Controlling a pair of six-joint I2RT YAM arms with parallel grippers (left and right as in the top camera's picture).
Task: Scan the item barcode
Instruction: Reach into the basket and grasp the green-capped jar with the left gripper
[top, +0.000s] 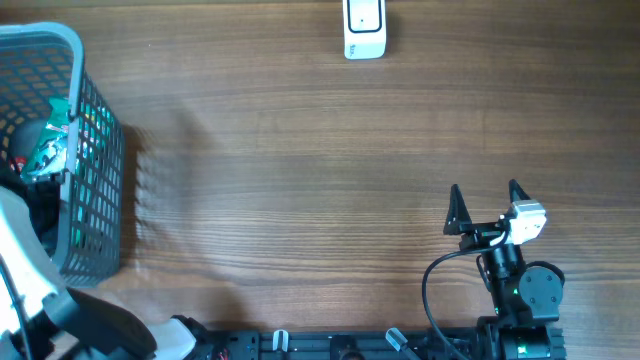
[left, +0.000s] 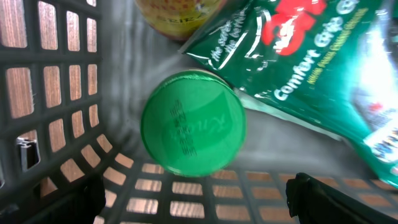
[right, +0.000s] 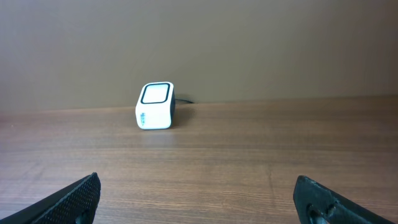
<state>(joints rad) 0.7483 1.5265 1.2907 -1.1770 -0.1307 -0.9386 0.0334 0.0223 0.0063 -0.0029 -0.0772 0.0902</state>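
Left hand (left: 193, 208) released, jaws wide, inside the basket (left: 56, 93), straight over a green-lidded jar (left: 193, 124). The jar looks upright, lid up, with a bag (left: 298, 68) against its far side. Left arm is nearer. Right hand (top: 484, 192) released, empty, over the bench (top: 300, 150), facing the scanner (top: 364, 30) well beyond.

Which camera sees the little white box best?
The right wrist view: the white box stands whole, side and top showing. Overhead catches it from above, cut by the top edge. The left wrist view misses it, showing only inside the basket.
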